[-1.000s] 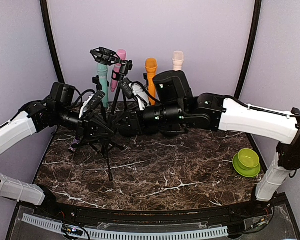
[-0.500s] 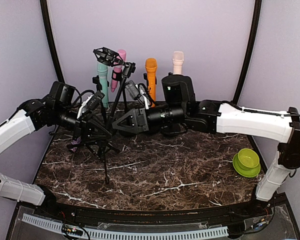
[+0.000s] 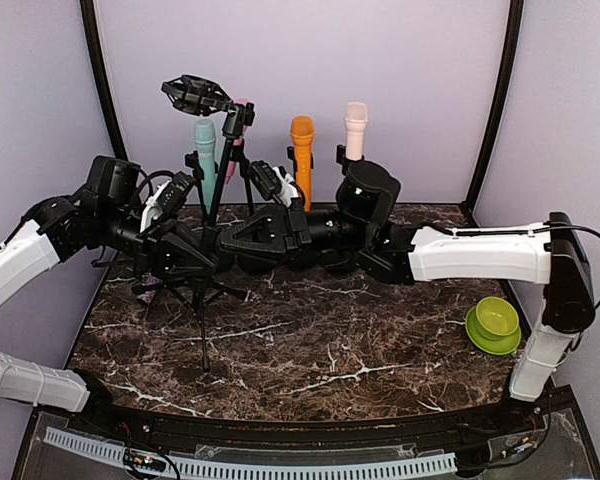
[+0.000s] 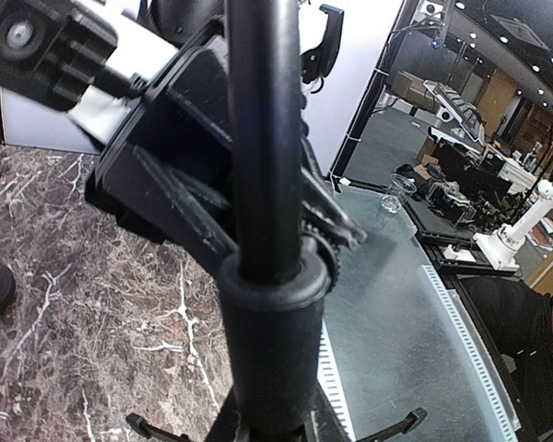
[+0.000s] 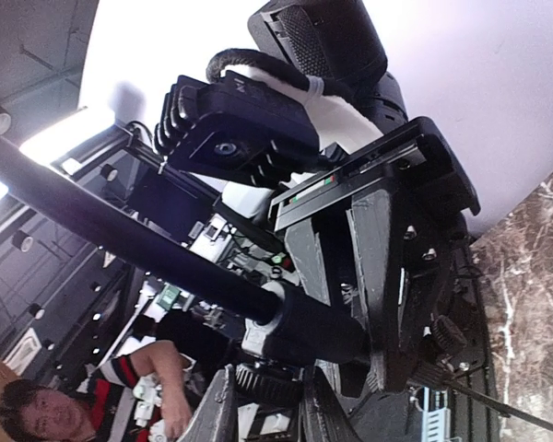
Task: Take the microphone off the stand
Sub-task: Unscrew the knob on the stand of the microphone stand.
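Left claw point(image 3: 192, 256) is clamped tight on 1 tripod stand point(image 4: 263, 184). Right claw point(image 3: 230, 242) is just beside it, grip unclear. Behind both are 4 coloured microphones point(image 3: 301, 135), and 1 green bowl point(image 3: 493, 322) is far right.

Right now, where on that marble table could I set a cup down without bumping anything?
The front middle of the table is bare, between the tripod stand and the green bowl; so is the near left corner. The back is crowded: the left arm and right arm meet at the stand, with a row of microphones behind.
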You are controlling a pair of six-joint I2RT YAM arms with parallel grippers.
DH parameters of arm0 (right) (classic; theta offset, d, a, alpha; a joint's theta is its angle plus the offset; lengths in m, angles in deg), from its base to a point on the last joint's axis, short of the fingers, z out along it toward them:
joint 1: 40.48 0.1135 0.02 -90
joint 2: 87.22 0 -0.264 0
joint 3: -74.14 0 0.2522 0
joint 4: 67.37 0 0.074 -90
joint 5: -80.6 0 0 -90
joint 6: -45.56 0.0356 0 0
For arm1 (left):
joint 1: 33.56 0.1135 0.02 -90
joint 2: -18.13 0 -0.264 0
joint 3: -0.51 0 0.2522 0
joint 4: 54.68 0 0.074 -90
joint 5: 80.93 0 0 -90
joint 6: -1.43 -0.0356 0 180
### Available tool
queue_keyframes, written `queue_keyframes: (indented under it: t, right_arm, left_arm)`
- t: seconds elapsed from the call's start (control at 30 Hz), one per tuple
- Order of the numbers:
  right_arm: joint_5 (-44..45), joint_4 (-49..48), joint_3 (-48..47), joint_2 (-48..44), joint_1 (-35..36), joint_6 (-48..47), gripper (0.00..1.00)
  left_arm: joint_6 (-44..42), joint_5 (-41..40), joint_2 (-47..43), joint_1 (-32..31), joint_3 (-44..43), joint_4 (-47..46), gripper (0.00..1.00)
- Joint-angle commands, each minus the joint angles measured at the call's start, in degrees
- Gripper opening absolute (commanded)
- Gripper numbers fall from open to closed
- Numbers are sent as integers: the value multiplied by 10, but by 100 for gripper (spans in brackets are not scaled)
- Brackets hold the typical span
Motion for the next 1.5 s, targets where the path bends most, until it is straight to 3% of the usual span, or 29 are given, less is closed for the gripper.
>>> queue_keyframes:
  t: [0.0, 0.03, 0.07, 0.1, 0.17, 0.27, 0.33, 0.43, 0.63, 0.73, 0.93, 1.23, 1.47]
  right_arm:
    - [-78, -172, 1, 11, 15, 125, 0]
    - [-70, -96, -2, 3, 13, 80, 0]
    - [-48, 9, -14, -8, 11, 9, 6]
    - [-7, 146, -35, -19, 10, -89, 21]
    - [93, 336, -78, -33, 11, -241, 36]
    - [253, 448, -87, -60, 14, -361, 52]
    - [339, 471, -76, -80, 24, -410, 55]
    - [383, 503, -80, -85, 35, -455, 49]
    - [171, 557, -163, -30, 30, -433, 36]
    - [165, 628, -225, 12, 32, -451, 31]
    - [126, 622, -249, 21, 32, -443, 30]
    - [82, 604, -264, 33, 32, -418, 18]
    - [70, 617, -289, 48, 31, -415, 17]
  left_arm:
    - [-31, -14, 0, 2, -22, -51, 0]
    - [-29, -14, 0, 2, -21, -50, 0]
    - [-26, -14, 0, 2, -20, -51, 0]
    - [-22, -16, -1, 1, -17, -52, 0]
    - [-10, -19, -3, 2, -11, -57, 0]
    - [8, -23, -5, 2, -8, -63, 0]
    - [15, -22, -4, 2, -9, -64, 0]
    - [10, -26, -2, 2, -11, -56, 0]
    - [-123, -50, 3, -1, -24, 6, 0]
    - [-163, -64, 10, -6, -36, 30, 0]
    - [-153, -65, 10, -10, -31, 28, 0]
    - [-175, -72, 7, -12, -25, 38, 0]
    - [-191, -78, 8, -14, -21, 49, 0]
